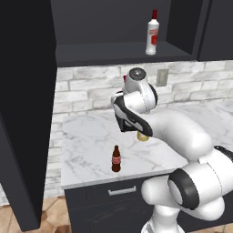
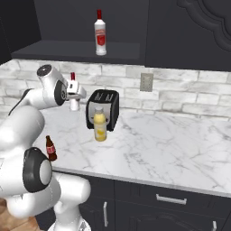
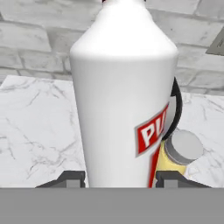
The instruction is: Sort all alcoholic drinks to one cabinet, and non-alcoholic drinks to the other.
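My two-finger gripper (image 3: 119, 178) is clamped on a tall slim white bottle with a red label (image 3: 124, 96): in the hand view its two dark finger tips (image 3: 70, 178) sit hard against either side of the bottle's middle, and the white body rises right in front of the lens. In the right base view I see the same bottle (image 2: 73, 92) upright at the end of the white arm, its red cap poking above the hand, close to the pale brick backsplash (image 2: 180, 92); whether its base touches the counter I cannot tell. Just beyond it stands a black toaster (image 2: 104, 106), and in front of the toaster a fat yellow juice bottle with a pale grey cap (image 2: 100, 126) stands on the white marble counter (image 2: 162, 149). In the hand view the juice bottle's cap (image 3: 183, 148) peeks out from behind the held bottle on the right. A small dark brown bottle with a red label (image 1: 116, 159) stands upright near the counter's front edge, well apart from the others. Up above, a second white bottle with a red cap (image 1: 152, 34) stands upright on the shelf of the open dark charcoal wall cabinet (image 1: 91, 52).
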